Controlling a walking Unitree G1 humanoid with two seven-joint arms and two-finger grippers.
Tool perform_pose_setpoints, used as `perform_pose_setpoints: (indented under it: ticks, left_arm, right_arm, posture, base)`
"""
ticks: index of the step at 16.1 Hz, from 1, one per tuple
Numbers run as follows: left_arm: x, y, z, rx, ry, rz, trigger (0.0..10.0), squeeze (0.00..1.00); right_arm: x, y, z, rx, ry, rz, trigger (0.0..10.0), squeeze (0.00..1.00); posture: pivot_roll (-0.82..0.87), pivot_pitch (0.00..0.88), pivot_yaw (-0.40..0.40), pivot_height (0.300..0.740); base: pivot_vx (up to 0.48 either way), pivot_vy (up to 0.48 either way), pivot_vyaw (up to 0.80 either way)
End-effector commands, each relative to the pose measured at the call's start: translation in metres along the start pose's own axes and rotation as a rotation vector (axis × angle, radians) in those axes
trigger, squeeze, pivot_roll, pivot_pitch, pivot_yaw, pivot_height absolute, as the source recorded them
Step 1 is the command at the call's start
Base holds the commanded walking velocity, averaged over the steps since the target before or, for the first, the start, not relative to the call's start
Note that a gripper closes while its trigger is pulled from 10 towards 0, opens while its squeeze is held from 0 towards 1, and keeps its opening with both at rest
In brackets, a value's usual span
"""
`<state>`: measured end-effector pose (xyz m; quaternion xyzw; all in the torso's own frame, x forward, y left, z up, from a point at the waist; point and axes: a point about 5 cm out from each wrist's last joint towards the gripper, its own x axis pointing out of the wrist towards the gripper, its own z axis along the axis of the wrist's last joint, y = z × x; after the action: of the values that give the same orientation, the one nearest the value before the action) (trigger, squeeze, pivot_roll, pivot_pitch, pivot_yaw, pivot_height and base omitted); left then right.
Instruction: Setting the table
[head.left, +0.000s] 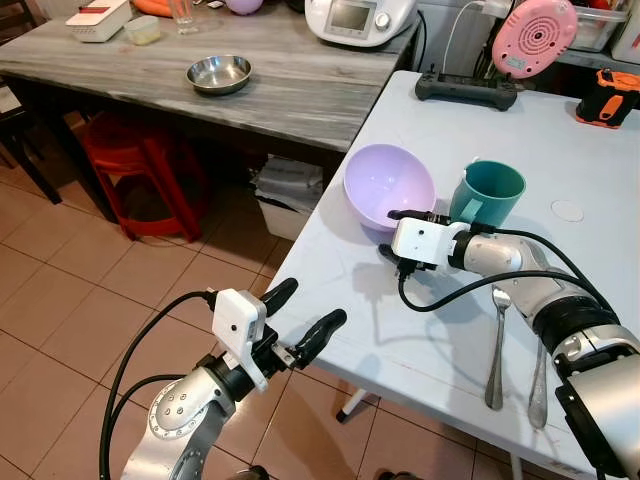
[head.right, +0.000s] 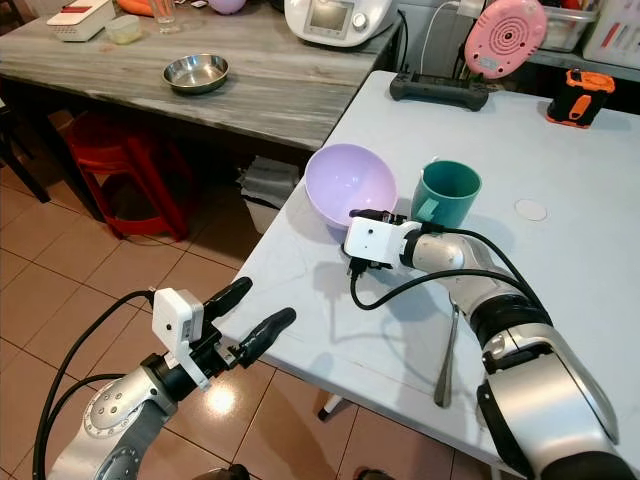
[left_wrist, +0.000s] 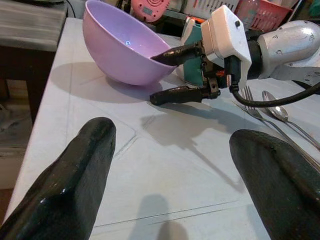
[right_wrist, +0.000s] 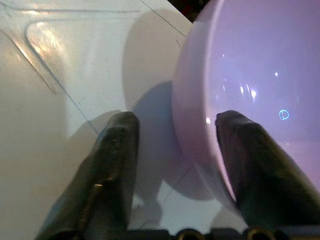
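Note:
A lilac bowl (head.left: 385, 180) sits near the left edge of the white table (head.left: 400, 330), leaning slightly. My right gripper (head.left: 393, 233) is open and straddles the bowl's near rim. In the right wrist view one finger (right_wrist: 250, 160) is inside the bowl (right_wrist: 260, 65) and the other finger (right_wrist: 115, 165) is outside, with a gap to the wall. A teal cup (head.left: 487, 192) stands just right of the bowl. A fork (head.left: 497, 340) and a spoon (head.left: 540, 385) lie near the table's front. My left gripper (head.left: 314, 302) hangs open over the table's near left corner, holding nothing.
A grey wooden table (head.left: 300, 100) at the back left carries a steel bowl (head.left: 219, 73) and a kitchen appliance (head.left: 360, 18). A red stool (head.left: 140, 160) stands under it. A black controller (head.left: 467, 88), a pink fan (head.left: 533, 35) and an orange tool (head.left: 607, 97) line the white table's far side.

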<state>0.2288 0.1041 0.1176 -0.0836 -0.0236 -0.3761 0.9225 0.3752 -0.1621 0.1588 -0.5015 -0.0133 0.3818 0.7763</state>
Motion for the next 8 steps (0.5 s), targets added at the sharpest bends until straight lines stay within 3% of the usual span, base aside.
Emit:
perform_pose_setpoints:
  ticks: [1, 8]
  left_arm:
    - [0.0009, -0.0019, -0.0008, 0.005, 0.012, -0.015, 10.0, 0.0]
    - [0.0078, -0.0009, 0.0028, 0.013, -0.022, -0.029, 10.0, 0.0]
  right_arm:
    - [-0.0014, -0.0042, 0.0002, -0.033, 0.004, -0.001, 0.0, 0.0]
    - [-0.0037, -0.0078, 0.0025, -0.083, -0.022, -0.013, 0.0, 0.0]
  posture:
    - [-0.01, 0.166, 0.032, 0.74]
    - [-0.03, 0.142, 0.031, 0.74]
  base:
    - [0.0, 0.0, 0.0]
    - [0.0, 0.0, 0.0]
